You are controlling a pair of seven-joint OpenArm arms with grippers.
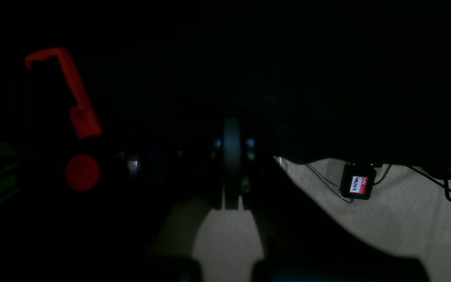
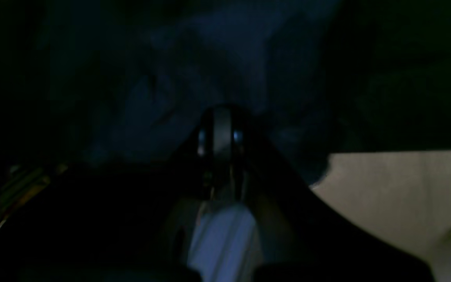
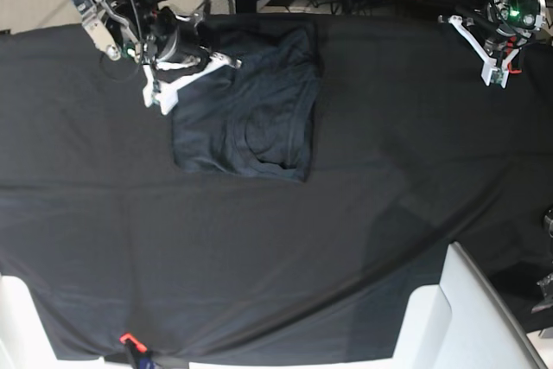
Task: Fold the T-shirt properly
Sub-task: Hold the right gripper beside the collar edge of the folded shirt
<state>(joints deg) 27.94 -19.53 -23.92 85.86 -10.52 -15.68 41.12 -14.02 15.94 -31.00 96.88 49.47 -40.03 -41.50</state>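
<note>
Base view gives us the clearest look: the T-shirt (image 3: pixel 246 110) lies folded into a rough rectangle in the upper middle of the frame, left of centre, on the black tablecloth (image 3: pixel 276 248) that covers the worktop. Its surface is wrinkled, with a curved crease near its lower middle.

We see the right end effector (image 3: pixel 173 84) at the upper left of the frame, its white fingers (image 3: pixel 194 71) lying over the shirt's upper left corner. Its jaws are drawn together; we cannot tell whether any cloth is pinched between them. The left end effector (image 3: pixel 494 71) sits at the upper right of the frame, well apart from the shirt, above bare tablecloth near the far edge, with its jaws also drawn together and nothing in them.

At the bottom edge a small red clip (image 3: pixel 127 339) sits on the cloth's hem, and a white panel (image 3: pixel 471 308) rises at the lower right.

Left wrist view is very dark; we make out a red bracket (image 1: pixel 67 88) at the left and a small black tag with a red and white label (image 1: pixel 358 182) at the lower right. Right wrist view is dark and blurred, with bluish folds of cloth filling the upper part.
</note>
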